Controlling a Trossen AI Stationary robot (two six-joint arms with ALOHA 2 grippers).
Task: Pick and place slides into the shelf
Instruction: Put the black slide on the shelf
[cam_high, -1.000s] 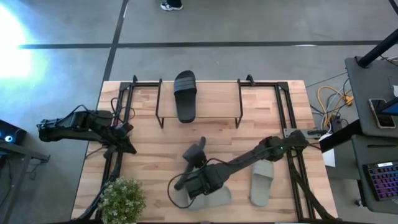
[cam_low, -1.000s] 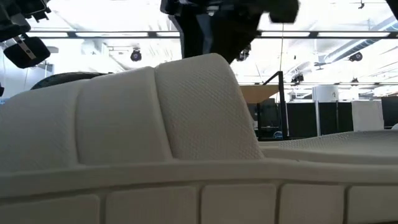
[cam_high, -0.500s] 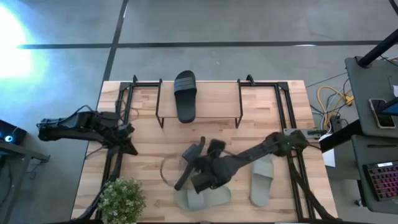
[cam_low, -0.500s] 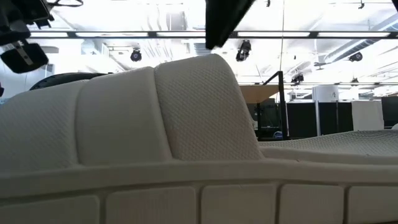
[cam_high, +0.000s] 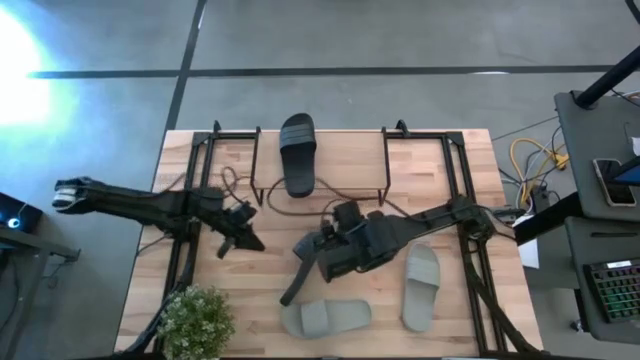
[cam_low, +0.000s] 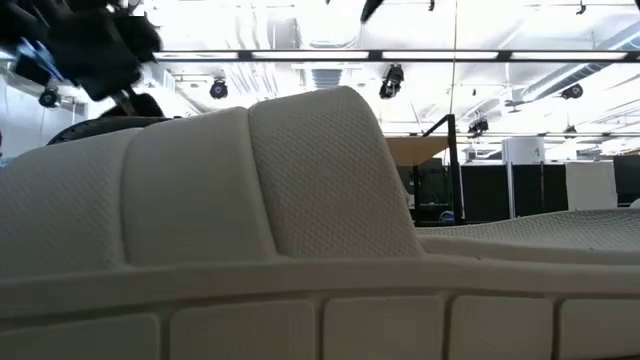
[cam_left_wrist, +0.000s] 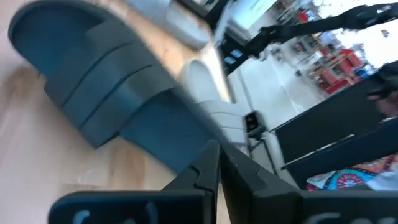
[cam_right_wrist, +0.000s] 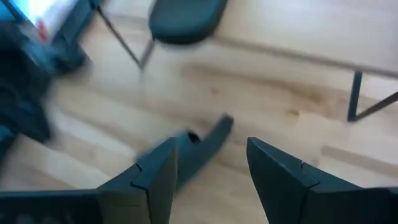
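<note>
One black slide (cam_high: 298, 152) lies on the shelf's (cam_high: 350, 160) plank top, near its left end. A second dark slide (cam_high: 296, 278) lies slanted on the table, seen large in the left wrist view (cam_left_wrist: 112, 106). Two pale slides rest near the near edge (cam_high: 325, 318) (cam_high: 420, 285); one fills the low view (cam_low: 300, 200). My right gripper (cam_high: 312, 248) hovers open over the dark slide's far end (cam_right_wrist: 208, 140). My left gripper (cam_high: 250, 240) is shut (cam_left_wrist: 216, 171), just left of that slide, pointing at it.
A potted plant (cam_high: 197, 322) stands at the near left corner. Black frame rails (cam_high: 190, 190) (cam_high: 462, 190) run along both table sides. Cables loop on the wood by the shelf's left leg (cam_high: 240, 190). Bare wood shows between shelf and slides.
My left arm has reached right from the table's left side toward the dark slide on the table. My right gripper has moved from above the near pale slide toward the far edge, ending over the dark slide. The slides have stayed in place.
</note>
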